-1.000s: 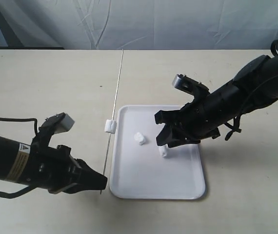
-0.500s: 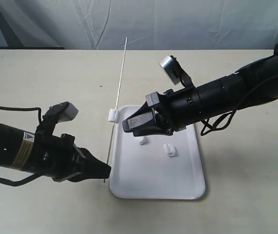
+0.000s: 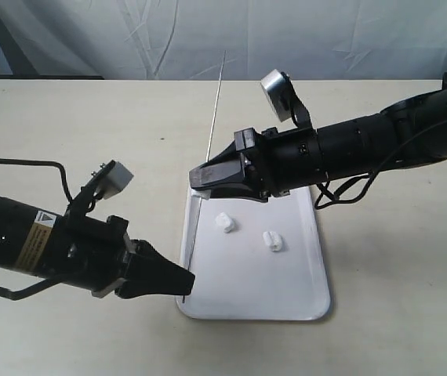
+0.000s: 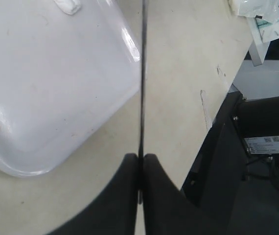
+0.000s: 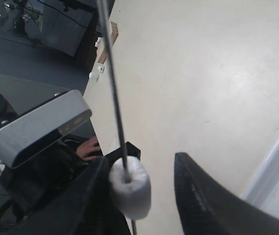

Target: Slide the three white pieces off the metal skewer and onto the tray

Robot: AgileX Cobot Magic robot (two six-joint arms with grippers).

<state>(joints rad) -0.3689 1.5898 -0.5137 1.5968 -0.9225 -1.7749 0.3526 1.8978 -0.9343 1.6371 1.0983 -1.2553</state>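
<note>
The thin metal skewer [image 3: 210, 141] slants up from the tray's near-left corner toward the backdrop. My left gripper [image 3: 181, 284] is shut on its lower end; the left wrist view shows the jaws [image 4: 140, 166] pinched on the rod [image 4: 142, 73]. One white piece [image 5: 129, 188] is still threaded on the skewer [image 5: 111, 73]. My right gripper [image 5: 142, 166] stands open around it, the piece resting against one finger [image 5: 93, 196]. In the exterior view this gripper [image 3: 200, 184] mostly hides that piece. Two white pieces [image 3: 225, 223] [image 3: 273, 240] lie on the white tray [image 3: 286, 290].
The tray's rounded corner [image 4: 27, 166] lies just beside the left gripper. The right arm [image 3: 365, 145] stretches over the tray's far end, its wrist camera [image 3: 274, 82] raised. The left arm [image 3: 35, 247] lies low over the pale table [image 3: 396, 298]. A grey curtain [image 3: 129, 31] backs the table.
The right gripper has swung left from above the tray to the skewer and now brackets the threaded piece. The left gripper shifted right, tilting the skewer over the tray's left edge.
</note>
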